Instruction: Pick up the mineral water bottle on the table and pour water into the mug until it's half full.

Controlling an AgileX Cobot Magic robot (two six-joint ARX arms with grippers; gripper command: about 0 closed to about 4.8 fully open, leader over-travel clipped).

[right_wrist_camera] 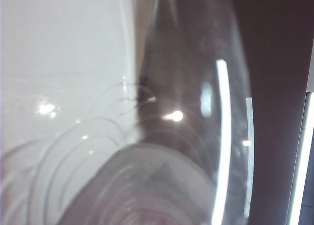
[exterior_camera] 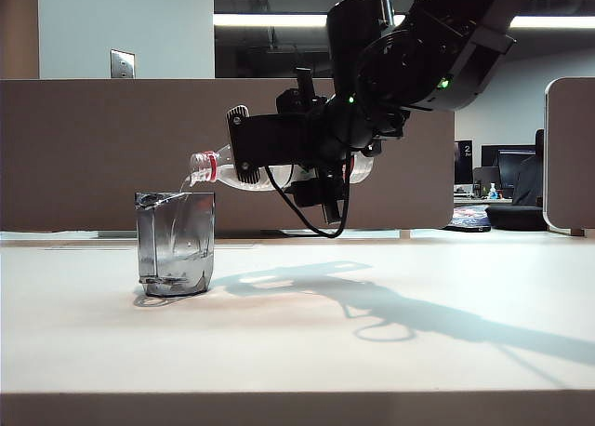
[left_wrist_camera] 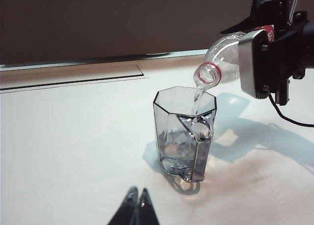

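The bottle is clamped across its body by the right gripper and held nearly level above the table, its open mouth just over the rim of the mug. A thin stream of water is seen falling into the mug, which looks less than half full. The bottle is judged light, thin-walled and easily squeezed, so a mid-body hold with moderate pressure seems best; too hard a squeeze could make the water surge. The mug is probably rigid, stable and slippery when wet. The left gripper rests low near the mug, fingertips together, holding nothing.
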